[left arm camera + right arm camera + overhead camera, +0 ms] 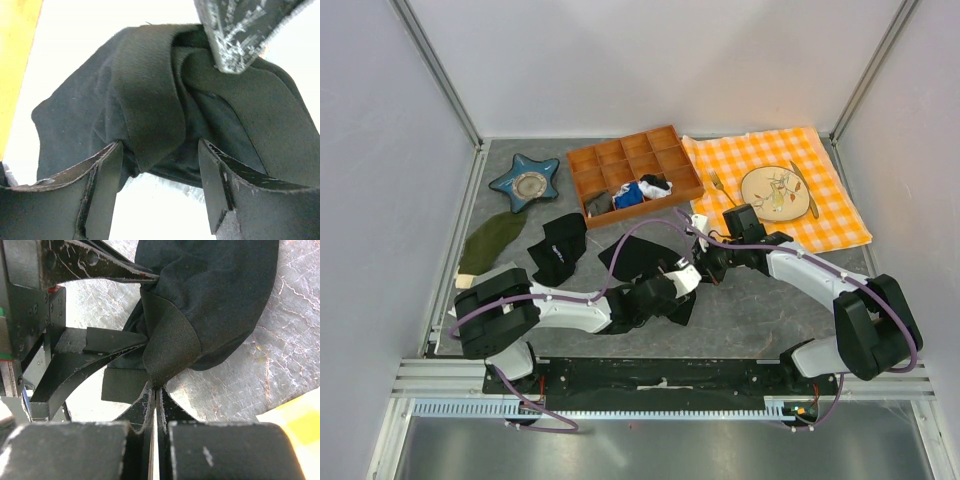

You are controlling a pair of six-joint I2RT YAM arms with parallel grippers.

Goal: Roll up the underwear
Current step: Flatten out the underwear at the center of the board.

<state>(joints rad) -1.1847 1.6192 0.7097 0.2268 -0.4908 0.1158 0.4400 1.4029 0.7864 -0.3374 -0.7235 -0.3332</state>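
At centre frame we're pinching the underwear in the right gripper, jaws fully closed, while our left gripper is straddling its fold, jaws apart.

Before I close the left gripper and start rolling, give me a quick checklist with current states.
1. Right gripper pinching the underwear: ok, shut on a fold.
2. Left gripper gripping: not ok, jaws open, fabric between them.
3. Grippers clear of each other: cannot tell, very close.
4. Smaller black cloth apart from the underwear: ok.
5. Roll formed: not ok, bunched.
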